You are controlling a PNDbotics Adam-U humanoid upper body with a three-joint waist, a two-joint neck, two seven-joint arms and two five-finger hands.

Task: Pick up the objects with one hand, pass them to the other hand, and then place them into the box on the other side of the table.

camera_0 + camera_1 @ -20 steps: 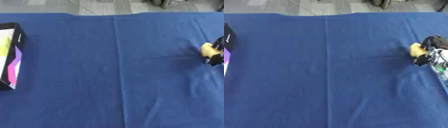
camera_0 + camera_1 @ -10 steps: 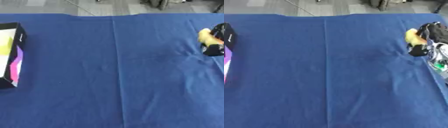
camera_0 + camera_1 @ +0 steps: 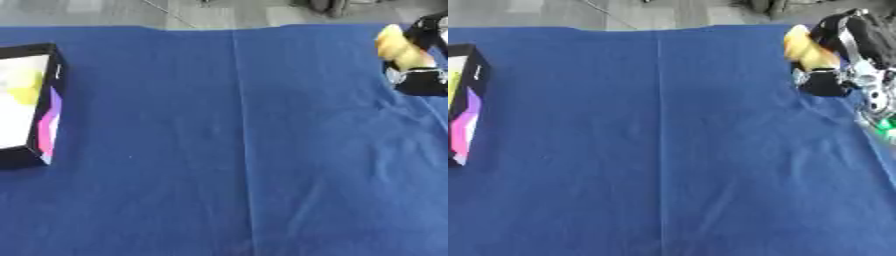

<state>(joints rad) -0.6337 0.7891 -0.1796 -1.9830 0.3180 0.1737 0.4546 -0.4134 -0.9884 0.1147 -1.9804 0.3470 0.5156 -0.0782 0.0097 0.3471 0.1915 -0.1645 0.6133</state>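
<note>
Right hand (image 3: 846, 47), at the table's (image 3: 236, 150) far right edge, curls around a yellow object (image 3: 807, 47). Its target, the box (image 3: 31, 102), lies well apart at the far left, nearer the unseen left hand, so a handover seems due.

Matt blue cloth (image 3: 236, 150) with soft creases covers the table; the box (image 3: 35, 107) at left looks like glossy printed card; the right hand (image 3: 846, 55), upper right, is black plastic with silvery metal.
</note>
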